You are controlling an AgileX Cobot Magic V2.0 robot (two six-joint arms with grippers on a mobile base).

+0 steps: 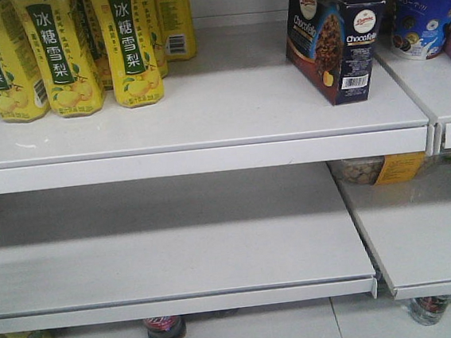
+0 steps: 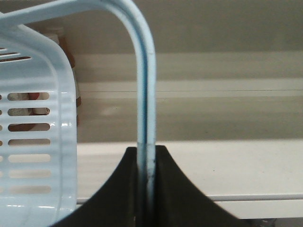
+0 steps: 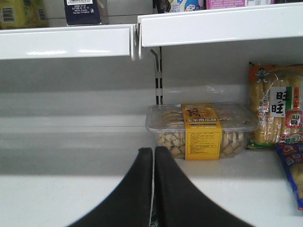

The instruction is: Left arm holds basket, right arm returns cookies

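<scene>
Cookies back on the shelf, our basket held.
We saw the cookies (image 1: 332, 35) upright on the top shelf (image 1: 204, 111), well above our empty, pressed-together right gripper (image 3: 154, 156); our left gripper (image 2: 147, 156) pinched the basket (image 2: 38, 142) handle.

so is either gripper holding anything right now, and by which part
The left gripper clamps the light blue plastic basket by its thin loop handle. The right gripper is shut on nothing.

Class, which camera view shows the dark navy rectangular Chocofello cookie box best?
The exterior front-facing view: the dark navy Chocofello cookie box stands upright on the upper white shelf, logo and cookie picture visible. The right wrist view catches only its lower edge; the left wrist view shows none of it.
</scene>
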